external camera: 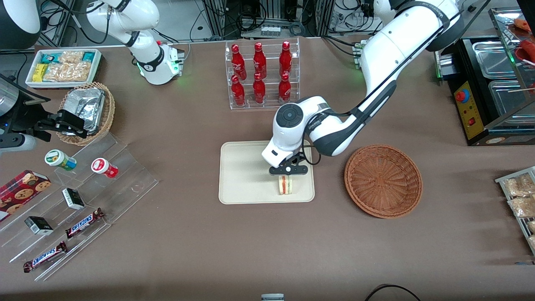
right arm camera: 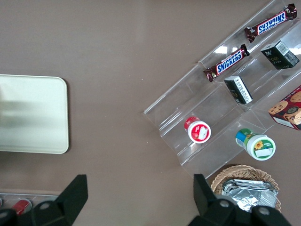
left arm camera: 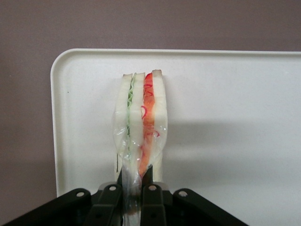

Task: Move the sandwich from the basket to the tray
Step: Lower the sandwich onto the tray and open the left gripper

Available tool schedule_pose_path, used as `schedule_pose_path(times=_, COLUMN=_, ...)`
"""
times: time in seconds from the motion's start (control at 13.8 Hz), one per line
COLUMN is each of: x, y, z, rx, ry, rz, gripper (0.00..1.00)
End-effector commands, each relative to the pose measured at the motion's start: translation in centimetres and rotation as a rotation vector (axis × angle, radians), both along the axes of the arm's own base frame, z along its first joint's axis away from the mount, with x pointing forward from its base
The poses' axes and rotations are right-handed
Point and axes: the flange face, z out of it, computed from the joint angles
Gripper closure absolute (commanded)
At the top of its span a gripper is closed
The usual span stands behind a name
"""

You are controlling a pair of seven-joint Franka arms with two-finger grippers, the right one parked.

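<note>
The sandwich [external camera: 285,184], a clear-wrapped wedge of white bread with red and green filling, stands on edge on the cream tray [external camera: 242,175], near the tray's corner closest to the front camera and the basket. My left gripper [external camera: 287,170] is right above it, shut on the sandwich's upper edge. In the left wrist view the black fingers [left arm camera: 155,200] pinch the wrapped sandwich [left arm camera: 141,122] over the tray [left arm camera: 235,117]. The reddish-brown wicker basket [external camera: 383,180] sits beside the tray toward the working arm's end and holds nothing.
A clear rack of red bottles [external camera: 261,75] stands farther from the camera than the tray. Toward the parked arm's end are a foil-pack basket [external camera: 90,110], a white snack bin [external camera: 62,67] and a clear stepped stand [external camera: 79,200] with snacks. A snack rack [external camera: 520,200] lies at the working arm's end.
</note>
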Motion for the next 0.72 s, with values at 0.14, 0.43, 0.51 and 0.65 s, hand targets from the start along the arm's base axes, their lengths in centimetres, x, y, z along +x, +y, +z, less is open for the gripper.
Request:
schedule_pose_path(times=0.14, x=0.4, y=-0.8, z=0.2, rx=-0.010, ry=-0.021, rz=0.028, gripper=0.00)
schedule_pose_path(times=0.43, x=0.4, y=-0.8, z=0.9, rx=-0.008, ry=-0.024, rz=0.034, gripper=0.00)
schedule_pose_path(times=0.51, x=0.4, y=-0.6, z=1.5, rx=0.001, ry=-0.030, rz=0.036, gripper=0.00)
schedule_pose_path(times=0.65, x=0.5, y=-0.3, z=2.7, rx=0.021, ry=-0.042, rz=0.040, gripper=0.00)
